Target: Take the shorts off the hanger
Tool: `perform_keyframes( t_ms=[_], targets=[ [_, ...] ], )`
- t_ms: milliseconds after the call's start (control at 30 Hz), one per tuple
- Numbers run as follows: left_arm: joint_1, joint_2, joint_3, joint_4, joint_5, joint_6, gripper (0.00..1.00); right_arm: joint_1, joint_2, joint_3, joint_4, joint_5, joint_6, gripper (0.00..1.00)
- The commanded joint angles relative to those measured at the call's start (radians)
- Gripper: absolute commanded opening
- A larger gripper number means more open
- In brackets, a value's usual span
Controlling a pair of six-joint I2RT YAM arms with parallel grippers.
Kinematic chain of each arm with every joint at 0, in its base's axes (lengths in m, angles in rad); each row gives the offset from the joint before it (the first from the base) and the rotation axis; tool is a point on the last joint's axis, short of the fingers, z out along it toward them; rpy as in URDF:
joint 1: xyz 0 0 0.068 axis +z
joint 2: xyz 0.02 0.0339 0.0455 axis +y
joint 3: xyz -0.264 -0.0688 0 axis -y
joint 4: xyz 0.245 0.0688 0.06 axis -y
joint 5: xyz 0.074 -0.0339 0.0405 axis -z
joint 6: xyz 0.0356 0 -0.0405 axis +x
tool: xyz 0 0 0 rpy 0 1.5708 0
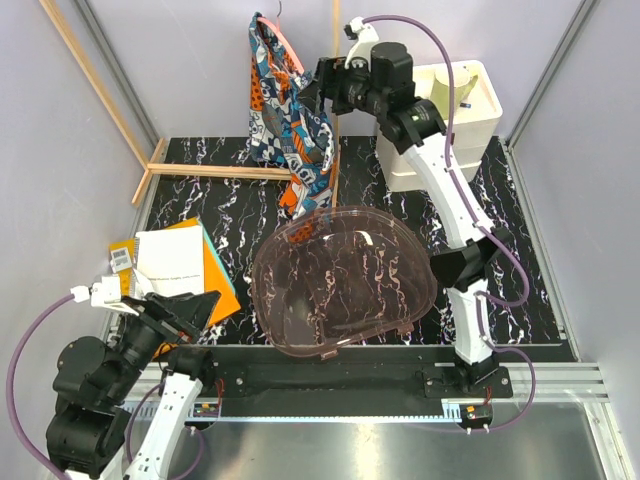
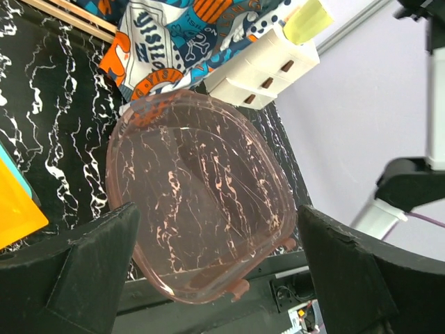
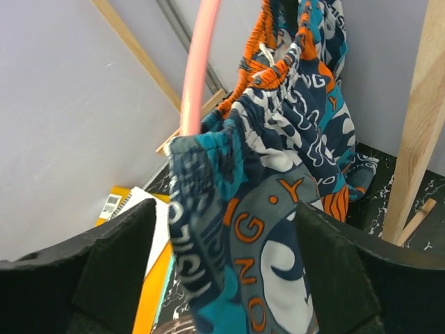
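Note:
The printed shorts [image 1: 285, 115] hang on the salmon-pink hanger [image 1: 283, 38] at the back of the table, their lower end drooping toward the pink tub. In the right wrist view the hanger's pink bar [image 3: 198, 66] runs up out of the gathered waistband of the shorts [image 3: 278, 181]. My right gripper [image 1: 312, 92] is open, raised at the shorts' right edge, with the fabric hanging between its fingers [image 3: 226, 268]. My left gripper [image 1: 185, 320] is open and empty, raised at the near left, far from the shorts [image 2: 188, 42].
A translucent pink tub [image 1: 345, 275] lies mid-table, also in the left wrist view [image 2: 201, 202]. Orange and white notebooks [image 1: 175, 265] lie at the left. A white drawer unit [image 1: 445, 125] stands back right. Wooden rods [image 1: 215, 170] frame the back and left.

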Motion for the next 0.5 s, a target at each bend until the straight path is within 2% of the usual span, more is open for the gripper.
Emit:
perform_keyframes(
  t_ms=[0,133,200,367,467],
  targets=[
    [0.002,-0.016,0.022,0.009,0.05,-0.022,0.99,0.038,0.036,0.088,0.012,0.115,-0.021,0.82],
    [0.002,-0.011,0.022,0.009,0.047,-0.022,0.99,0.052,0.056,0.084,0.035,0.142,0.003,0.67],
    [0.002,-0.008,0.021,0.009,0.045,-0.023,0.99,0.054,0.068,0.079,0.052,0.123,0.04,0.62],
    [0.001,0.003,0.027,0.01,0.042,-0.023,0.99,0.055,0.09,0.059,0.169,0.022,0.23,0.44],
    [0.002,0.013,0.039,0.009,0.047,-0.029,0.99,0.055,0.106,0.062,0.23,-0.001,0.345,0.37]
  ],
)
